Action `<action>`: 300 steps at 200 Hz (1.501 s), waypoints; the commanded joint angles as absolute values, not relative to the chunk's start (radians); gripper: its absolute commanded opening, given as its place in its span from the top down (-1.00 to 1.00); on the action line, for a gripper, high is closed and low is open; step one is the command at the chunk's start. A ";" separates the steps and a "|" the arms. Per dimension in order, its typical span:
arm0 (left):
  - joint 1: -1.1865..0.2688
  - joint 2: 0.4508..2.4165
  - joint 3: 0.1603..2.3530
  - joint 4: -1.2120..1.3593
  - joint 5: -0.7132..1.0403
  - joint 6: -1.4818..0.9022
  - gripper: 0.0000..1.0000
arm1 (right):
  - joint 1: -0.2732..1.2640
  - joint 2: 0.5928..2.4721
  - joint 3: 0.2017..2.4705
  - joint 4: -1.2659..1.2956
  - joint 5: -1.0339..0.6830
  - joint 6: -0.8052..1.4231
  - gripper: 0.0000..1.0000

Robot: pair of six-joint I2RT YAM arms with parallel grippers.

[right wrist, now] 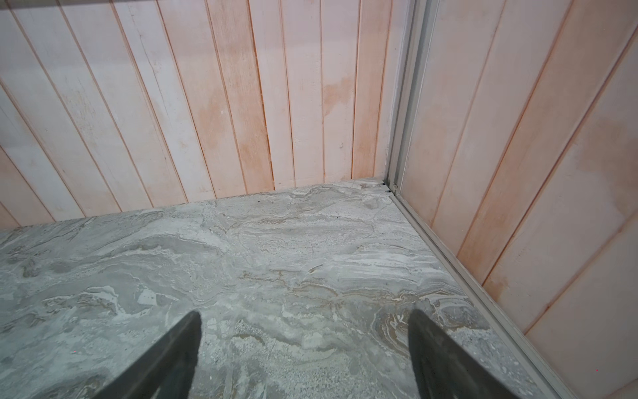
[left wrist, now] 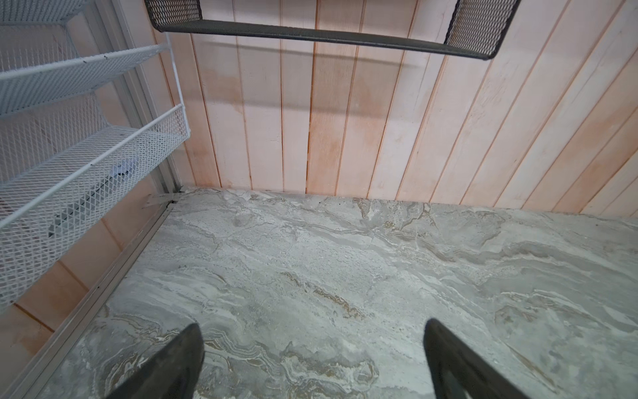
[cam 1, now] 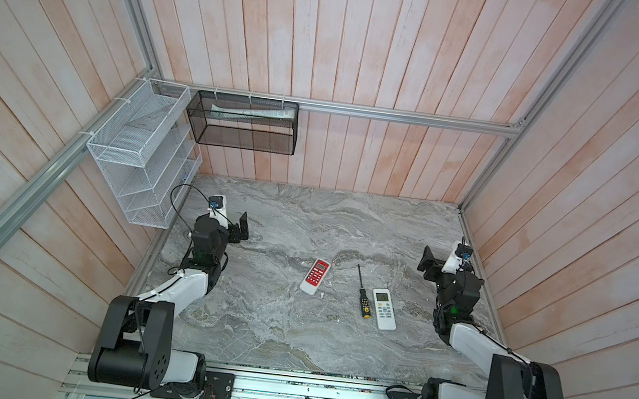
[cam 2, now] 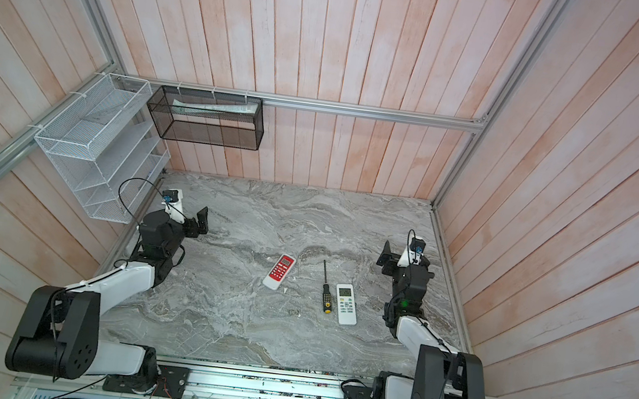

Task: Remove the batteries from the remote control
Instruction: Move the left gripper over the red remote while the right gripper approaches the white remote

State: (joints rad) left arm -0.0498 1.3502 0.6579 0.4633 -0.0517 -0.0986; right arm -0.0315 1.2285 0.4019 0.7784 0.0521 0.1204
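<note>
Batteries cannot be made out in any view. Both remotes lie face up on the marble bench point(cam 1: 307, 215). The white remote point(cam 1: 384, 309) sits just beside the black-and-yellow-handled screwdriver point(cam 1: 362, 294) on the right arm's side. The red-and-white remote point(cam 1: 315, 276) lies near the screwdriver on the left arm's side, tilted. Each remote has a small screen above rows of buttons, but their lettering is too small to read. The left end effector point(left wrist: 312, 331) is spread wide over bare bench, well apart from the screwdriver. The right end effector point(right wrist: 303, 321) is likewise spread, holds nothing, and is also well apart from the screwdriver.
</note>
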 commanded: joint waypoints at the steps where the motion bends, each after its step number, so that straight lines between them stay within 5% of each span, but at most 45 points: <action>1: -0.121 1.323 0.708 0.175 -0.121 -0.179 -1.00 | -0.012 1.169 0.468 0.483 0.109 0.237 -0.86; 62: -0.411 1.440 0.872 -0.088 -0.114 -0.280 -1.00 | 0.144 1.144 0.592 0.126 0.195 0.340 -0.86; 155: -0.697 1.794 1.249 -0.390 -0.142 -0.330 -1.00 | 0.272 1.188 0.640 0.019 0.111 0.382 -0.86; 300: -0.738 2.166 1.666 -0.770 -0.156 -0.386 -0.98 | 0.298 1.256 0.623 0.053 0.074 0.363 -0.86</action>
State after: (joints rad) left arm -0.7391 2.1227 1.6146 -0.7029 -0.1616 -0.3714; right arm 0.2901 1.2396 0.6277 0.0376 0.0898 0.3664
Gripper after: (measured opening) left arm 0.995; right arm 0.931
